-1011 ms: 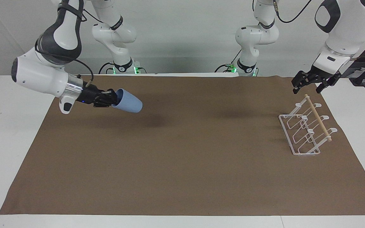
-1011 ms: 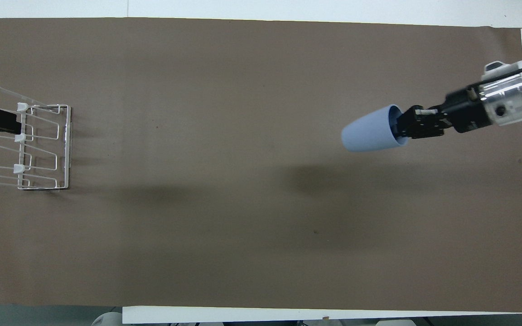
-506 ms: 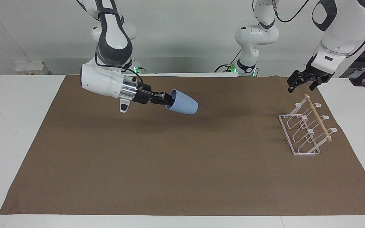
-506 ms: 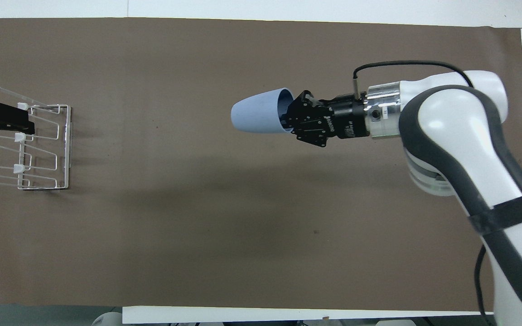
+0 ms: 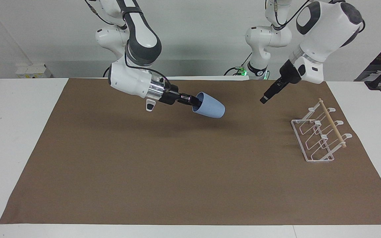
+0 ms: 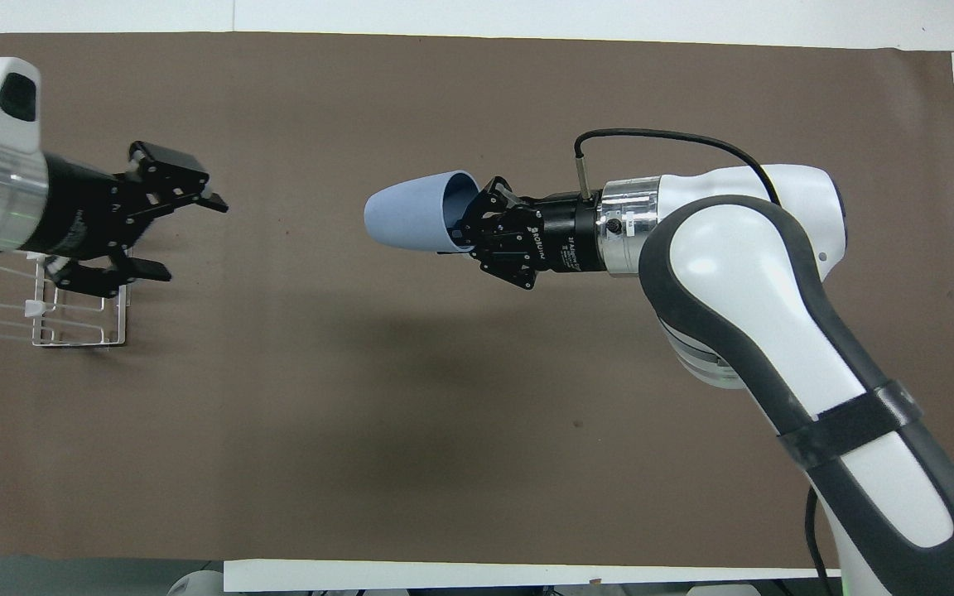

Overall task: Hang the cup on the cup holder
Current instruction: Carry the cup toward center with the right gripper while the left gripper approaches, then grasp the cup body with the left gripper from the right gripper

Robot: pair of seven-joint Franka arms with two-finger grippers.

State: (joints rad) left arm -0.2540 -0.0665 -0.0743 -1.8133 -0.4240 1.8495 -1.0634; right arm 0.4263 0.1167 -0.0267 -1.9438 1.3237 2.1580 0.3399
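The light-blue cup hangs in the air on its side over the middle of the brown mat, base pointing toward the left arm's end; it also shows in the overhead view. My right gripper is shut on the cup's rim, one finger inside the mouth. The white wire cup holder with its wooden dowel stands on the mat at the left arm's end and holds no cup. My left gripper is open and empty in the air, beside the holder and pointing toward the cup. It partly covers the holder from above.
The brown mat covers most of the white table. Nothing else lies on it.
My right gripper has carried the cup from the right arm's end to over the middle of the mat. My left gripper has swung from above the holder toward the cup.
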